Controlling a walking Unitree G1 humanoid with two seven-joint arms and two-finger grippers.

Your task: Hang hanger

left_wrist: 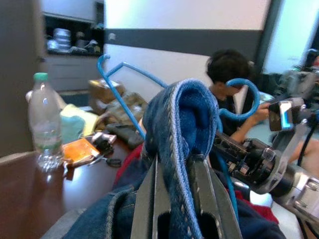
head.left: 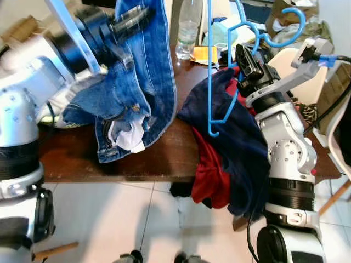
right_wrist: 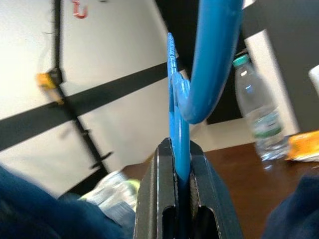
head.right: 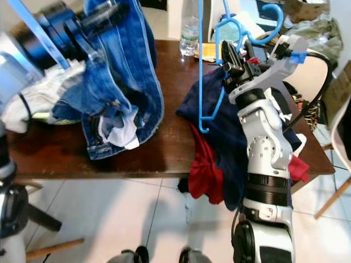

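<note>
A blue plastic hanger is held upright over the brown table, its hook pointing to the right. My right gripper is shut on the hanger near its neck, and the right wrist view shows the blue plastic clamped between the two fingers. My left gripper is raised at the upper left, shut on a pair of blue jeans that hangs down over the table. In the left wrist view the denim folds over and between the fingers.
A heap of navy and red clothes spills over the table's front right edge. A plastic water bottle and an orange item stand at the back. A person sits beyond the table. A pale chair stands to the right.
</note>
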